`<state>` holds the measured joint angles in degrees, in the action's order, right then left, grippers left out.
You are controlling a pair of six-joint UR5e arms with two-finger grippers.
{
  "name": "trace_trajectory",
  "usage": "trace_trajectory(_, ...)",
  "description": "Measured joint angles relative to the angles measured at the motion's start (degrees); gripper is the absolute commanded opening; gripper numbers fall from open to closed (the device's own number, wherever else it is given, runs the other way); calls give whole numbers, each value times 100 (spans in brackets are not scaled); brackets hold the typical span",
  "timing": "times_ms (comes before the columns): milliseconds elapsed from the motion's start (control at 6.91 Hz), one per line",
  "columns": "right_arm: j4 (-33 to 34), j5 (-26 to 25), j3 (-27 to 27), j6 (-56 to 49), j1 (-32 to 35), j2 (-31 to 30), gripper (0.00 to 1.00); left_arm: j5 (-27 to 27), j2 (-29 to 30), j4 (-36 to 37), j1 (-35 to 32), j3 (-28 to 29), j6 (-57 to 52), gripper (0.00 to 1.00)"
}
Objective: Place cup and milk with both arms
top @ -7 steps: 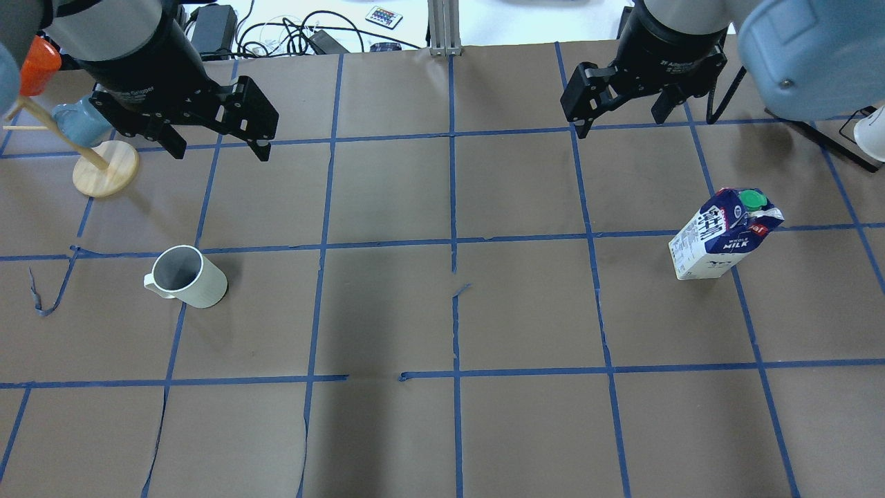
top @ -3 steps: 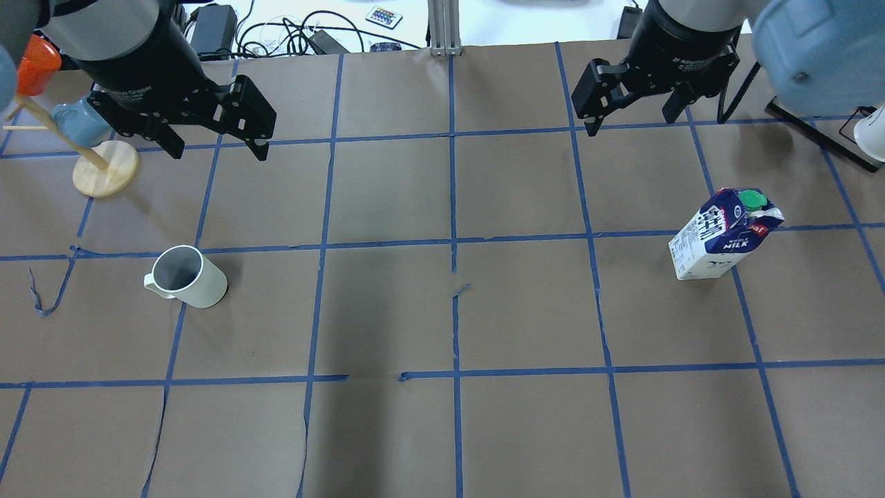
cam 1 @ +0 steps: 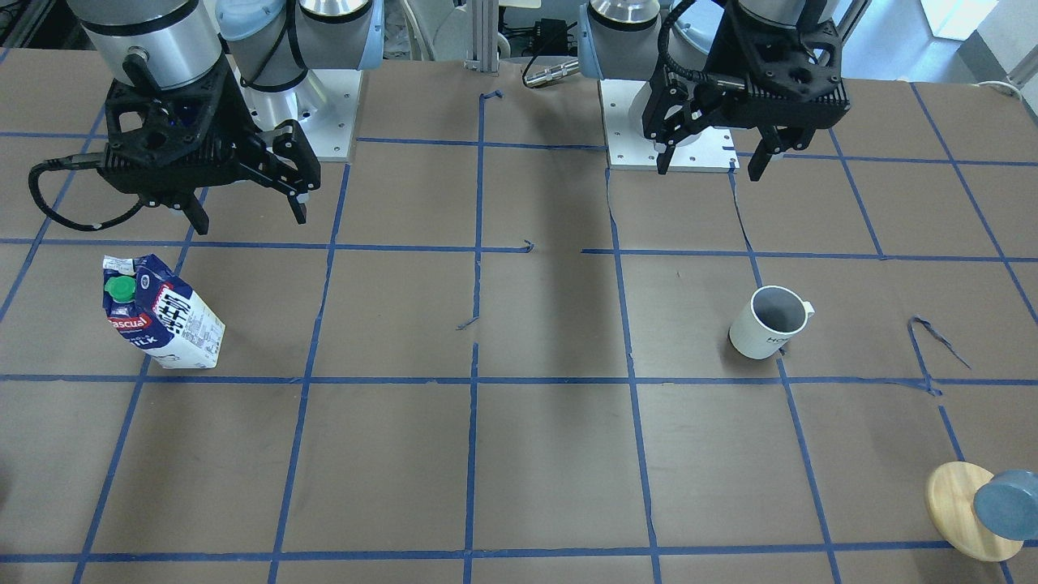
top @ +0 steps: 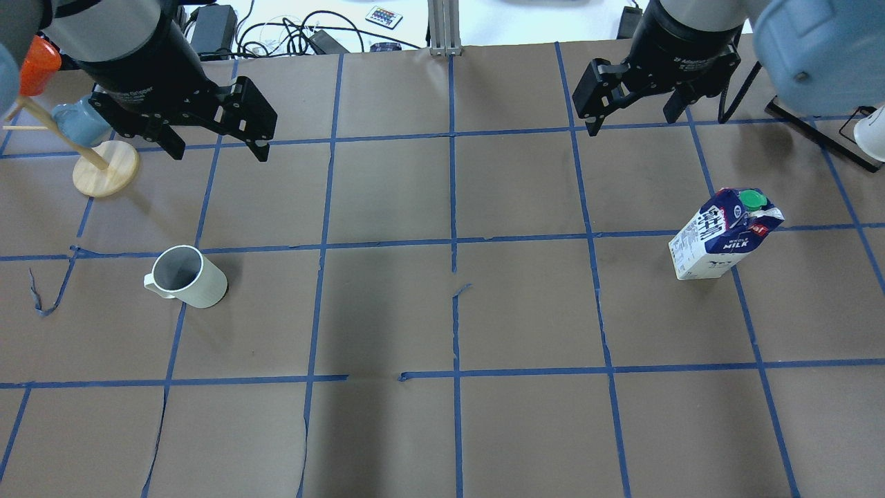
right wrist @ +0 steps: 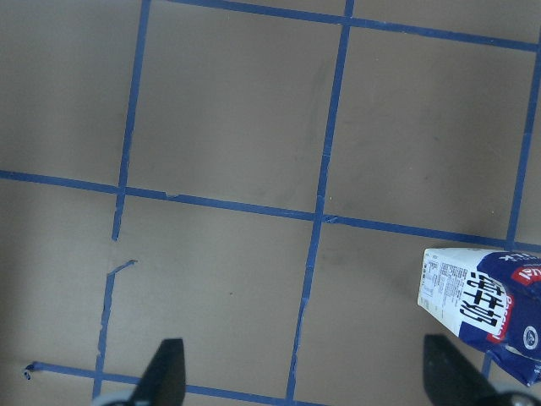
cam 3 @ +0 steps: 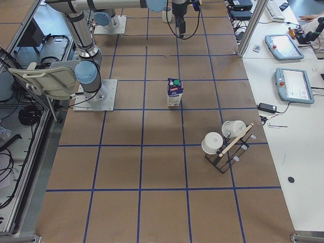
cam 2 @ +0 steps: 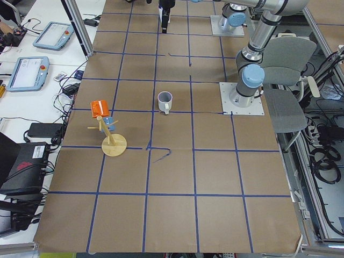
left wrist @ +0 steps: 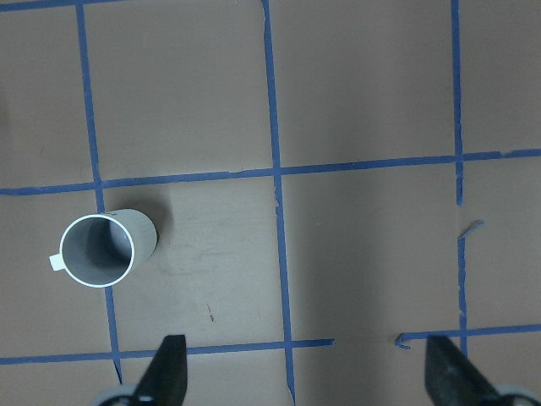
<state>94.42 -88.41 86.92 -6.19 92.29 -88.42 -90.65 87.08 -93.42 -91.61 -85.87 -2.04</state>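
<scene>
Up close, each wrist view shows only two black fingertips at its lower edge, spread wide with bare brown surface (top: 387, 311) between them, so both pairs stand apart and hold nothing.

From the left fingers (top: 257, 131), the cup (left wrist: 100, 249) lies below and to the outer side of one tip, well apart from both and not between them. It stands upright with its mouth up, grey inside, and its handle turned away from the fingers' gap.

From the right fingers (top: 588, 97), the milk (right wrist: 486, 300) sits just past one tip toward the outer side, cut off by the wrist view's edge.

The overhead view adds what the wrist views lack. It shows both pairs raised above the surface, and the carton's green cap and the words "WHOLE MILK". The front-facing view shows the red label on the milk and small dark lettering on the cup's side. The side view from the robot's right shows the milk standing upright.

Farther out, beyond the left fingers, a wooden stand (cam 2: 114, 145) carries an orange cup and a blue-grey one. Beyond the right fingers, the side view shows a black rack (cam 3: 223, 154) with white cups, which the overhead view only clips.

By count, there are two arms, two pairs of fingers, one loose cup, one milk, one wooden stand and one black rack.
</scene>
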Motion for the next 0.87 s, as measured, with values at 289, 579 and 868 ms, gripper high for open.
trace_trajectory(289,-20,-5,0,-1,-3,0,100,6,13,3,-3,-5,-4,100)
trace_trajectory(579,-34,-65,4,-12,-8,0,100,10,27,13,6,-2,-5,100)
trace_trajectory(868,-37,-88,6,-13,-9,0,100,5,6,6,17,-30,-7,100)
